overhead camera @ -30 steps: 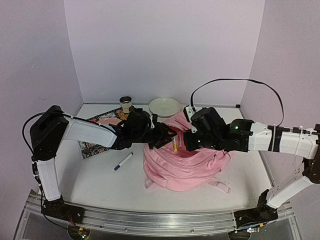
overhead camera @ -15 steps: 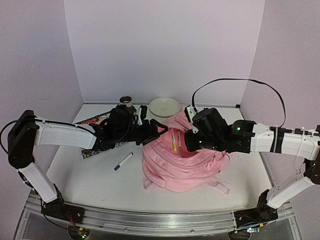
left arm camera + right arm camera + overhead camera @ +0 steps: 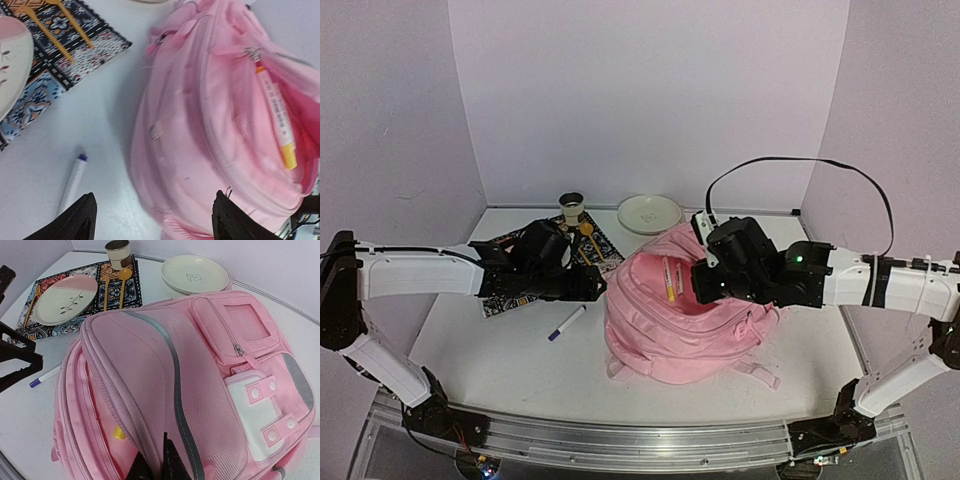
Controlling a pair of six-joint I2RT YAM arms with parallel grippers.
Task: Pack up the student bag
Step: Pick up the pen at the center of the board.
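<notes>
Roughly mid-table, toward the right edge of the table (image 3: pixel 500 360), the student bag (image 3: pixel 670 330) lay with its main compartment gaping. One yellow-capped marker (image 3: pixel 669 283) sat just inside that opening, and the right end effector (image 3: pixel 156 460) was pinched closed on the bag's grey-trimmed opening edge. Left of the bag, the left end effector (image 3: pixel 155 215) hung with its jaws spread wide and nothing between them, near one blue-capped pen (image 3: pixel 566 322) on the table. Toward the far-left corner one patterned mat (image 3: pixel 127 290) carried one pink-and-white plate (image 3: pixel 65 300) and gold cutlery, with one cup (image 3: pixel 572 207) and a second, white plate (image 3: pixel 649 212) along the far edge.
</notes>
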